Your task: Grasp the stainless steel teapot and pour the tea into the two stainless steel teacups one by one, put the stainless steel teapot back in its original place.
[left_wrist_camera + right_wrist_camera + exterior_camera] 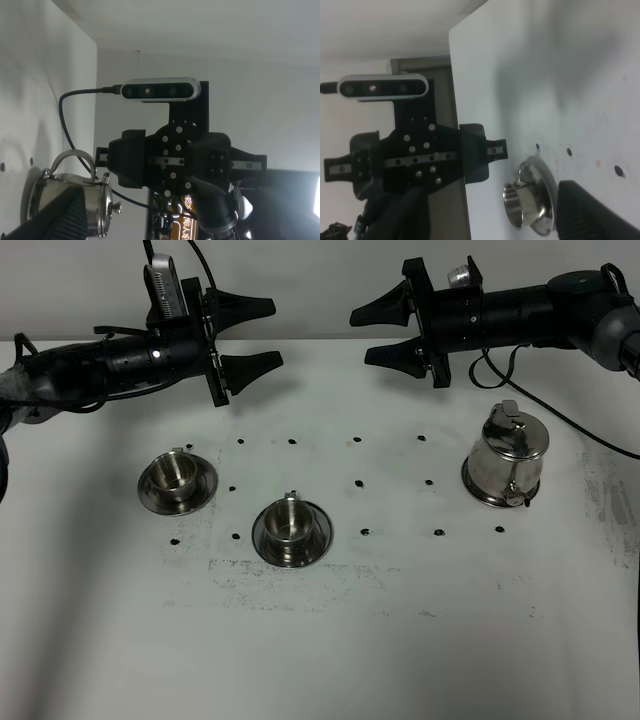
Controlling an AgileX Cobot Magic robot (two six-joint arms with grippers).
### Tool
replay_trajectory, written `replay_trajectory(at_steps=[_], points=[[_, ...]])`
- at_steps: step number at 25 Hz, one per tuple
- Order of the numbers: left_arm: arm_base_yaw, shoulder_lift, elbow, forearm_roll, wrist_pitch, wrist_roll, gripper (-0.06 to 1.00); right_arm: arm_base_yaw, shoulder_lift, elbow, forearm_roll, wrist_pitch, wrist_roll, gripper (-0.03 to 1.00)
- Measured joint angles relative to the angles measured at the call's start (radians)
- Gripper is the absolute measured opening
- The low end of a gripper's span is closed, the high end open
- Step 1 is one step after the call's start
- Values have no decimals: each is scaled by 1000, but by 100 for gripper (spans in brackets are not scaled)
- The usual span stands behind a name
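Note:
The stainless steel teapot (505,460) stands upright with its lid shut on the right of the white table. It also shows in the left wrist view (70,202). The two stainless steel teacups stand on their saucers, one at the left (177,480) and one near the middle (291,528). One cup on its saucer shows in the right wrist view (530,200). No tea shows. My left gripper (272,333) is open and empty, high above the table's far left. My right gripper (362,336) is open and empty, facing it, up and left of the teapot.
The white table (330,640) carries rows of small black dots (358,483) and scuff marks near the front. A black cable (560,415) trails from the right arm behind the teapot. Each wrist view shows the other arm's camera mount (160,90), (382,87).

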Motion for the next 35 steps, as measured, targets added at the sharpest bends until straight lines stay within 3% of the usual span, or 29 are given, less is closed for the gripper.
replay_trajectory(at_steps=[17,21,27,31,35], points=[[2,0,0,-1,0,31,66,-1,0,0,0,1,-51,53],[30,-16,0,37,0,42,66,-19,-14,0,-16,-2,-76,53],[93,-151,0,188,4,-11,65,-64,-74,-3,-115,-4,-79,53],[133,-296,0,396,5,-68,62,-88,-100,-6,-122,5,-79,53],[176,-477,0,673,5,-139,61,-99,-101,-7,-129,34,-80,53]])
